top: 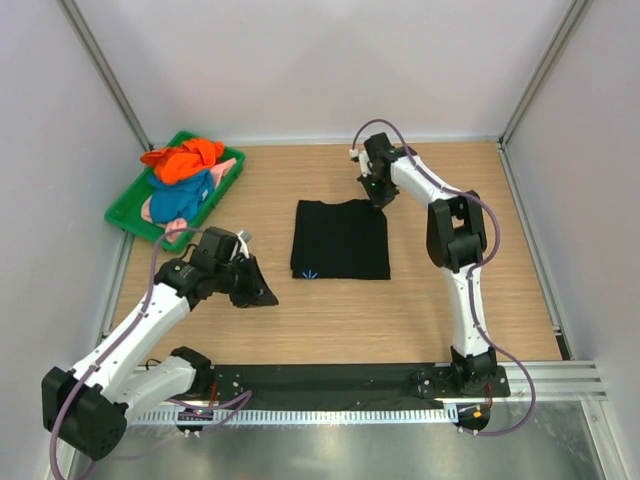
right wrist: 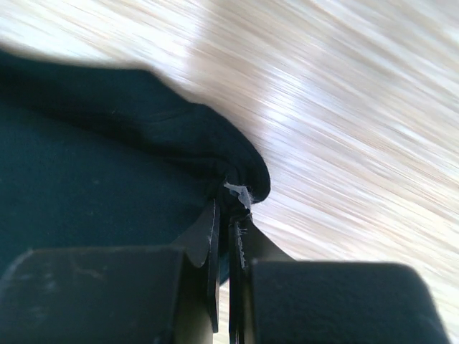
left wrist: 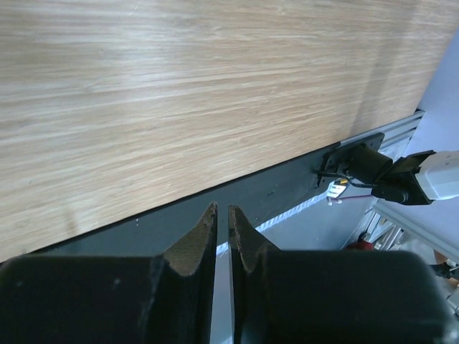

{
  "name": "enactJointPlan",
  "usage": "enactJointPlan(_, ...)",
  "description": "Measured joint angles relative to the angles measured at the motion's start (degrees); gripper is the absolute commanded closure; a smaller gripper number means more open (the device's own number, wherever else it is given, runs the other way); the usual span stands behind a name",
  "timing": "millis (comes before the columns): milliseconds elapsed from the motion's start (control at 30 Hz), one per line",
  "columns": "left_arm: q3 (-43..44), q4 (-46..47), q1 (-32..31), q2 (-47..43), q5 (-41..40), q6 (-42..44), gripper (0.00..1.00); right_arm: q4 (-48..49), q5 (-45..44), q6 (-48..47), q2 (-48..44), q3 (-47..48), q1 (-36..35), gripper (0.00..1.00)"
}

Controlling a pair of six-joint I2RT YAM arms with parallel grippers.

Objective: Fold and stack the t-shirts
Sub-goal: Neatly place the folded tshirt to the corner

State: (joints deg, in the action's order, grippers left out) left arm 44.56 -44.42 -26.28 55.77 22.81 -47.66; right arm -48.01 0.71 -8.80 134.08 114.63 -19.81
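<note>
1. The right gripper pinches the black t-shirt by its far-right corner at mid-counter, likely to drag it aside.
2. The left gripper, narrow and empty, hovers near the left edge.
3. Far-left corner: unfolded t-shirts heaped in the green tray.

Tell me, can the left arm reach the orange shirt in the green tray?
Probably yes. The left gripper is empty, the green tray sits close by, and nothing covers the orange t-shirt.

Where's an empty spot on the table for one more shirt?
Bare wood lies between the black t-shirt and the near black rail, and beyond the right arm toward the wall. It is crowded around the green tray and the left gripper.
</note>
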Motion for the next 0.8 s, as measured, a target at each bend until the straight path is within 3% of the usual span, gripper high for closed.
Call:
enactJointPlan(267,0.0,-3.1,0.0,2.3,-1.2,0.3,0.90,-0.3,-6.0,-10.1,-2.5,-1.3,10.9,0.98)
enactJointPlan(533,0.0,-3.6,0.0,8.9,-2.5,4.1,0.90,-1.9,-7.1,-19.0,0.2,11.6,22.3,0.98)
enactJointPlan(800,0.0,-1.8,0.0,15.0,-2.3,7.8,0.90,4.5,-11.1,-29.1,6.8,17.6,25.5,0.99)
